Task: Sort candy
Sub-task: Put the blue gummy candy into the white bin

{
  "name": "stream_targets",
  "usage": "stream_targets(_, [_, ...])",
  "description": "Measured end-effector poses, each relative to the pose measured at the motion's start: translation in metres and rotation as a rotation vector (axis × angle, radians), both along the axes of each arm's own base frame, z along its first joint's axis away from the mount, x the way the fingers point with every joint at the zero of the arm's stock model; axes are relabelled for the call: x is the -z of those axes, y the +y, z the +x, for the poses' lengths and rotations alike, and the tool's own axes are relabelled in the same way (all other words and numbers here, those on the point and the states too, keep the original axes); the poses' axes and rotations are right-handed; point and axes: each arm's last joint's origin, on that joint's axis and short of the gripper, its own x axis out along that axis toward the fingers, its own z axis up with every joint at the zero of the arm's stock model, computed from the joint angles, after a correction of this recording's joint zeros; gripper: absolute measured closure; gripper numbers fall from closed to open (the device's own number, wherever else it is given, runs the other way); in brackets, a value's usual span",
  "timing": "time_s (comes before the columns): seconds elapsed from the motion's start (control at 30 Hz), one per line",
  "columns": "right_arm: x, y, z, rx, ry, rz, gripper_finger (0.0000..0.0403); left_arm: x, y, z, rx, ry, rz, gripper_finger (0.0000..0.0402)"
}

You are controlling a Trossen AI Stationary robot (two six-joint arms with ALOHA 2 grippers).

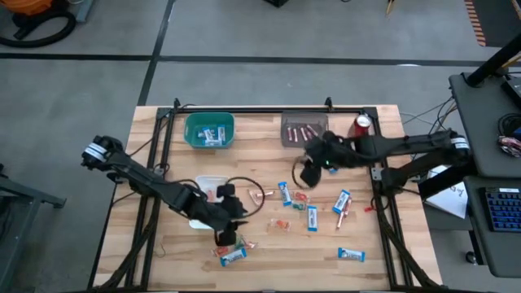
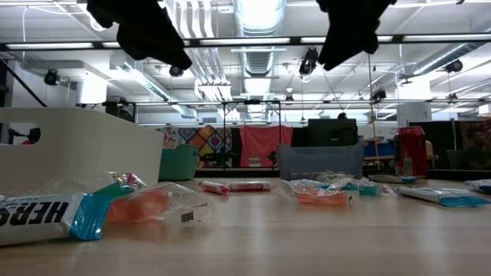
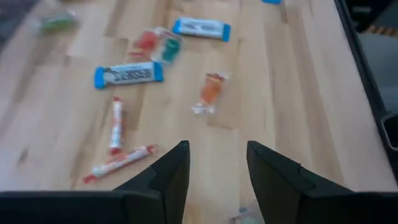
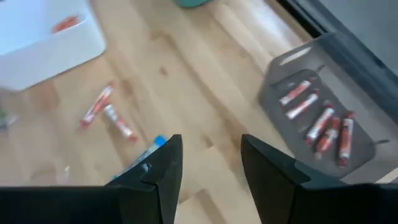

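Left gripper (image 1: 227, 236) over counter (image 1: 269, 260) near candy (image 1: 312, 216), fingers apart, empty. Right gripper (image 1: 308, 175) near grey tray (image 1: 303, 130), fingers apart, empty.

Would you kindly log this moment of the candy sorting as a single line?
left end effector: open, empty, over loose candy | right end effector: open, empty, near grey tray of red sticks | blue bars: on table

Left gripper (image 3: 214, 171) raised near table front, right gripper (image 4: 208, 165) mid-table, both jaws seemingly apart, empty.
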Motion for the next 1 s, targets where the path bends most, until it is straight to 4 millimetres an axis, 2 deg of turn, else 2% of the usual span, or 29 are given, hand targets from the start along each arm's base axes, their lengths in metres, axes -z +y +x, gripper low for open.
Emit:
stream_targets(0.17, [0.011, 0.029, -0.001, -0.051, 0.012, 0.008, 0.0248, 0.012, -0.018, 0.008, 0.111, 0.061, 0.023, 0.0234])
stream_targets(0.27, [0.020, 0.040, -0.004, -0.070, 0.024, 0.023, 0.0250, 0.022, -0.029, 0.012, 0.166, 0.106, 0.021, 0.0219])
stream_targets(0.4, [0.026, 0.049, -0.005, -0.078, 0.011, 0.038, 0.0248, 0.037, -0.039, 0.021, 0.148, 0.176, 0.026, 0.0203])
stream_targets(0.63, [0.028, 0.053, -0.002, -0.089, 0.010, 0.036, 0.0252, 0.061, -0.051, 0.037, 0.140, 0.326, 0.095, 0.0196])
stream_targets(0.87, [0.030, 0.053, -0.001, -0.088, 0.015, 0.036, 0.0251, 0.069, -0.058, 0.047, 0.137, 0.401, 0.132, 0.0198])
stream_targets(1.0, [0.031, 0.054, 0.000, -0.090, 0.021, 0.036, 0.0254, 0.073, -0.059, 0.045, 0.135, 0.438, 0.076, 0.0198])
